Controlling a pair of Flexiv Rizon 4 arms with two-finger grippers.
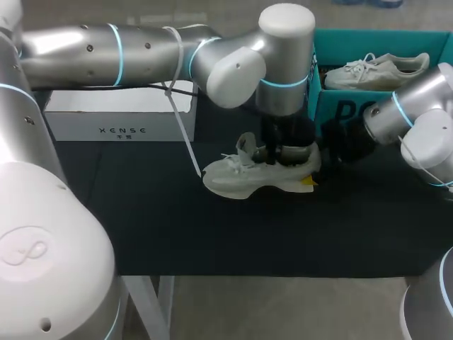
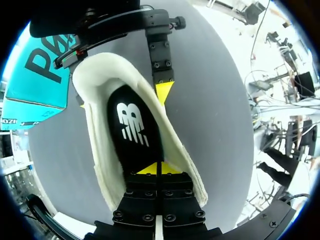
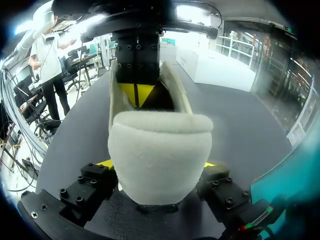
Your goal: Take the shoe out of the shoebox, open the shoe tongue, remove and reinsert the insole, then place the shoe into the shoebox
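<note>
My left gripper closed inside shoe, tips on insole; pinch unclear.
My right gripper clamps heel: hold firm, seat insole flat.

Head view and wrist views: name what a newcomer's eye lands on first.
The white shoe lies in the middle of the dark table, clasped at the heel by the right gripper. The left gripper reaches into its opening, tips closed together at the black insole. Behind, at the right, a teal shoebox holds a second shoe.
</note>
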